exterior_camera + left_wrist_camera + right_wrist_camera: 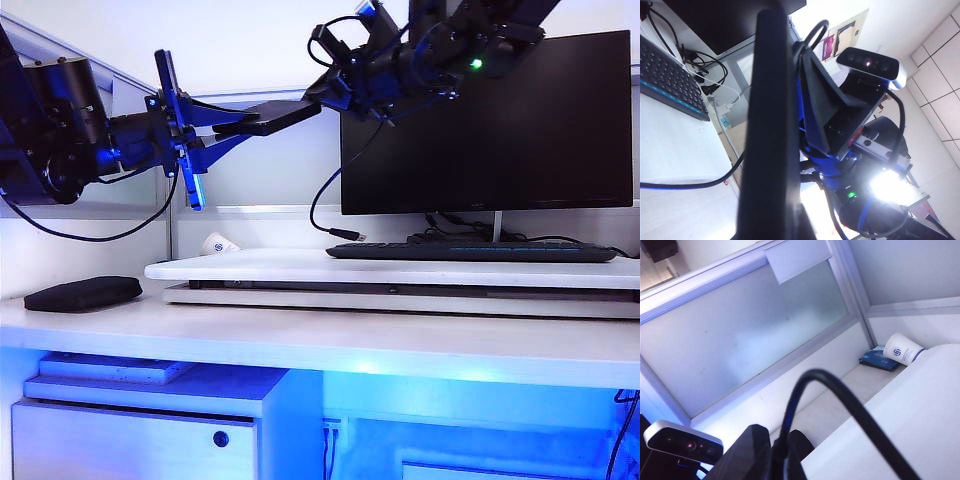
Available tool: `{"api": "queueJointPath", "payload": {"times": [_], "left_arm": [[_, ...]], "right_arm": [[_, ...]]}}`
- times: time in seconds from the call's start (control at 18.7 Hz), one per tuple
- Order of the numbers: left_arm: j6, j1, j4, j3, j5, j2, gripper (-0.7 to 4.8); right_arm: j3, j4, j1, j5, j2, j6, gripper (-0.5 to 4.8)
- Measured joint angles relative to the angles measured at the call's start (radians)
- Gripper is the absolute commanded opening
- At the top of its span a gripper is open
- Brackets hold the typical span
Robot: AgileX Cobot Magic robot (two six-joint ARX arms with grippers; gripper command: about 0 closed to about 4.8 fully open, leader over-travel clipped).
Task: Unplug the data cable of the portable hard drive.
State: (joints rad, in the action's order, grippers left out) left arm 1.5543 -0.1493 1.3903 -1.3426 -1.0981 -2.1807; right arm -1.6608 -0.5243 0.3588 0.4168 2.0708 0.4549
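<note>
**benchrat:** So, going left to right: the portable hard drive (265,116) is held up in the air, well above the table (400,340), clamped at its left end in the left gripper (215,128). At its right end the right gripper (322,98) is pinched together on the data cable (322,195), right where the plug meets the drive. How should the pull be done?

**cable_gremlin:** Probably straight along the drive's long axis, which is lying roughly level and running left to right, right end tipped up a touch. The port end is pointed right, so the plug should be drawn out rightward with no twisting or levering, while the drive is kept braced. The cord is left dangling, its USB plug (348,234) hanging just above the keyboard (470,252).
</note>
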Motion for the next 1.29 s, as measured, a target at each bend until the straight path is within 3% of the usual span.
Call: {"api": "queueJointPath", "payload": {"times": [0.16, 0.21, 0.38, 0.59, 0.96, 1.13, 1.18, 1.23, 1.29], "left_arm": [[0.005, -0.007, -0.015, -0.002, 0.0, 0.0, -0.05], [0.003, -0.002, 0.006, 0.002, -0.057, 0.0, -0.05], [-0.002, 0.004, 0.024, 0.002, -0.093, 0.004, -0.05], [-0.002, -0.01, 0.023, 0.002, -0.114, 0.004, -0.05], [-0.008, -0.007, 0.015, 0.002, -0.112, 0.004, -0.05], [-0.049, 0.004, -0.032, 0.002, -0.103, 0.004, -0.05], [-0.072, 0.003, -0.063, 0.002, -0.085, 0.004, -0.05], [-0.107, 0.0, -0.12, 0.002, -0.059, 0.004, -0.05], [-0.142, -0.003, -0.182, 0.002, -0.033, 0.004, -0.05]], "right_arm": [[0.001, 0.0, -0.032, 0.042, 0.002, 0.0, -0.02], [0.0, -0.024, -0.046, -0.046, 0.002, -0.01, -0.02], [-0.002, -0.048, -0.14, -0.133, 0.003, -0.011, -0.02], [-0.028, -0.048, -0.129, -0.099, 0.004, -0.037, -0.02], [-0.075, -0.004, -0.3, -0.128, 0.005, -0.037, -0.01], [-0.075, 0.091, -0.373, -0.142, 0.006, -0.037, -0.01], [-0.075, 0.115, -0.381, -0.153, 0.006, -0.037, 0.21], [-0.074, 0.143, -0.385, -0.155, 0.006, -0.037, 2.11], [-0.075, 0.149, -0.39, -0.154, 0.008, -0.037, 3.19]]}}
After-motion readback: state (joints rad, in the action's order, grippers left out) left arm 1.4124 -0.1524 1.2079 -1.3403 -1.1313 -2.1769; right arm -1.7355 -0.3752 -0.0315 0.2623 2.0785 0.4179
